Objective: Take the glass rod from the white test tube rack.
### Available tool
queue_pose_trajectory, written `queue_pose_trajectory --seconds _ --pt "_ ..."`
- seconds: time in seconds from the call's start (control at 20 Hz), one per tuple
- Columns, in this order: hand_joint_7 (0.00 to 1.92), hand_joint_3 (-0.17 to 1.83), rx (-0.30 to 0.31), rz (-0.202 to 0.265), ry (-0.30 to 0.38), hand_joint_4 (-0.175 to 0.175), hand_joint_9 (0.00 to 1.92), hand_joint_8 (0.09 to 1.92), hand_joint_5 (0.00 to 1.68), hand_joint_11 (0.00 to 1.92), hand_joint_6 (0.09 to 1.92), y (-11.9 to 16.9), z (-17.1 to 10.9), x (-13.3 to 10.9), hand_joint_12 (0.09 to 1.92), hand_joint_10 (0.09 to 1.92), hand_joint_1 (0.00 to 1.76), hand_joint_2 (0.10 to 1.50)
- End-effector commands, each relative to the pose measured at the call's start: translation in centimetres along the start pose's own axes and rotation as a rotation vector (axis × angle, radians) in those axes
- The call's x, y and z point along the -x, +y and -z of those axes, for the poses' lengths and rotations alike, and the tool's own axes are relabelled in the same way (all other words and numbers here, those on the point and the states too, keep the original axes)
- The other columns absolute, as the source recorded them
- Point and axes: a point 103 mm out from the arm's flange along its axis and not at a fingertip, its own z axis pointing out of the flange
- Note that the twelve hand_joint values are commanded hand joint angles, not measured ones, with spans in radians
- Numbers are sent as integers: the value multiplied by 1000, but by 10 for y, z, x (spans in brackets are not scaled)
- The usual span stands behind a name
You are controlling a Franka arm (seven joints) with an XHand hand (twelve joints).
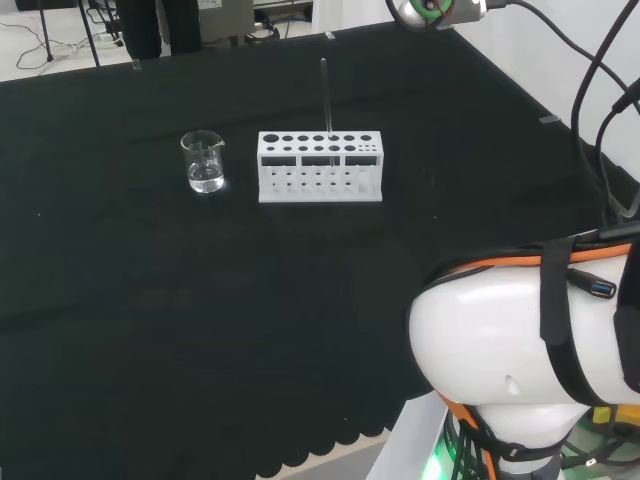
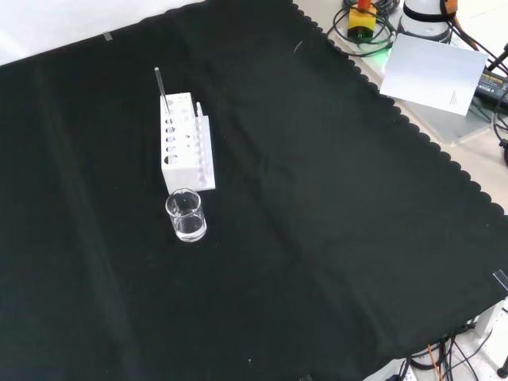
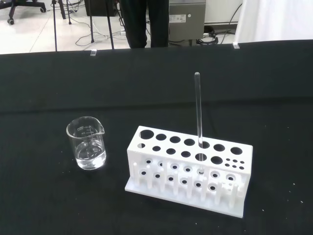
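glass rod (image 3: pixel 198 110) stands upright in the rack (image 3: pixel 188 169), centre frame, beaker (image 3: pixel 87 143) just left. the hand is not holding the rod; whether it is open or closed i cannot tell. a sideways pull could tip the rack.

Tally of what is sitting on the worktop (image 1: pixel 150 330), black cloth over it:

- One white test tube rack (image 1: pixel 319 167) (image 2: pixel 185 144) (image 3: pixel 188 169), lying long side to the head view.
- One glass rod (image 1: pixel 325 98) (image 2: pixel 160 86) (image 3: pixel 198 110), standing upright in one of the rack's holes.
- One clear glass beaker (image 1: pixel 204 161) (image 2: pixel 186 215) (image 3: pixel 87 143), holding a little clear liquid and sitting apart from the rack.
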Motion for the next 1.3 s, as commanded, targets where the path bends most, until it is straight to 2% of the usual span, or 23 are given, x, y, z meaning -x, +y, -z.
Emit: queue_pose_trajectory --seconds 0.05,0.2,0.55,0.85,1.1,1.3 --pt "0 678 11 2 -8 -137 0 315 12 0 87 1 0 -1 997 621 642 758" --pt "0 584 9 3 -1 -137 0 287 18 0 87 4 1 -5 1009 605 640 805" --pt "0 559 8 21 -6 -137 0 286 23 0 87 13 1 -12 1012 614 637 818" --pt "0 523 6 6 -13 -135 21 429 37 0 87 29 9 -6 1236 835 633 835" --pt "0 525 19 -5 5 -135 52 568 59 0 87 56 13 7 1307 886 632 833" --pt "0 529 17 3 14 -136 75 629 72 0 87 74 12 14 1329 897 632 831"
